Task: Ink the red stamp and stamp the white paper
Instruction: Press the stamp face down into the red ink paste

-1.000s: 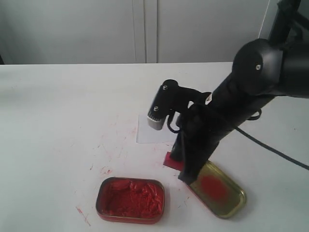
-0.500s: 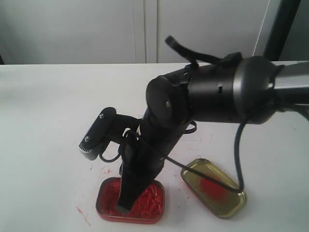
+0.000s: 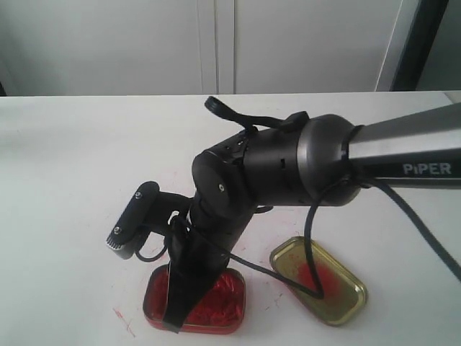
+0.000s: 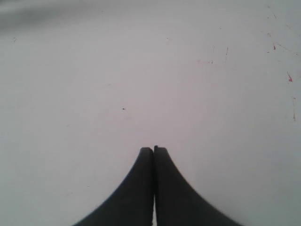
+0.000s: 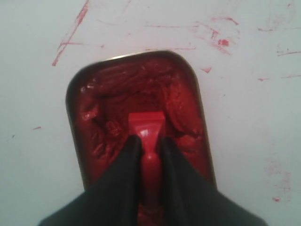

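Observation:
My right gripper (image 5: 149, 140) is shut on the red stamp (image 5: 146, 123), a small red block whose flat end points down into the lumpy red paste. The stamp sits over the middle of the red tin (image 5: 70, 117); whether it touches the paste I cannot tell. From the exterior view, the right gripper (image 3: 176, 313) reaches down into the red tin (image 3: 232, 317) at the table's front, and the stamp is hidden by the fingers. The white paper is hidden behind the right arm. My left gripper (image 4: 154, 149) is shut with nothing in it, above bare white tabletop.
The gold oval tin lid (image 3: 356, 292) with a red smear lies just right of the red tin. Red ink streaks (image 5: 70, 33) mark the tabletop around the tin. The right arm's bulky black body (image 3: 274, 173) spans the middle of the table.
The right arm carried the stamp from beside the gold lid leftward to the red tin, then shifted slightly farther left and toward the front over the paste.

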`<state>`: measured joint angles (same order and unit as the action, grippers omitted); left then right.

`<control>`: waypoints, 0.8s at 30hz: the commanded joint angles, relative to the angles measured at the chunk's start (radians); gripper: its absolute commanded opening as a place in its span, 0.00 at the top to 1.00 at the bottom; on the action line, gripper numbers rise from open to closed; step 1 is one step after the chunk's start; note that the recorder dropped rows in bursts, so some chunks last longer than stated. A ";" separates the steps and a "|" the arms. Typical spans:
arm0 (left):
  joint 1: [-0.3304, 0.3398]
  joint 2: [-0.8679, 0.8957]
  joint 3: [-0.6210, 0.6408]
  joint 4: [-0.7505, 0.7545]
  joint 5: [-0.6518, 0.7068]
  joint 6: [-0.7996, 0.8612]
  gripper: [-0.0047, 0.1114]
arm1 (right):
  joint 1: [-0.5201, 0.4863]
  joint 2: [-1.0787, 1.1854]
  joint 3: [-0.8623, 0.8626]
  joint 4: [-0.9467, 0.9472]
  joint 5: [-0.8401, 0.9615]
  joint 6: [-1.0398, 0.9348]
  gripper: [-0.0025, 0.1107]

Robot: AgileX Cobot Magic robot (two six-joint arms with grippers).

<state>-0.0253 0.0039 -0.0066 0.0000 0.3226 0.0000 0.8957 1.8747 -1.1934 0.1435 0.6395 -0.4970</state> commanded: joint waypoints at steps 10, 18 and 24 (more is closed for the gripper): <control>0.002 -0.004 0.007 -0.006 0.008 0.000 0.96 | 0.001 0.165 -0.006 -0.010 0.015 0.005 0.98; 0.002 -0.004 0.007 -0.006 0.008 0.000 0.96 | 0.001 0.199 -0.006 -0.010 0.043 0.005 0.98; 0.002 -0.004 0.007 -0.006 0.008 0.000 0.96 | 0.001 0.173 -0.006 -0.012 0.044 0.005 0.98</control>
<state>-0.0253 0.0039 -0.0066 0.0000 0.3226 0.0000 0.8957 1.9908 -1.2349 0.1578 0.6461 -0.4970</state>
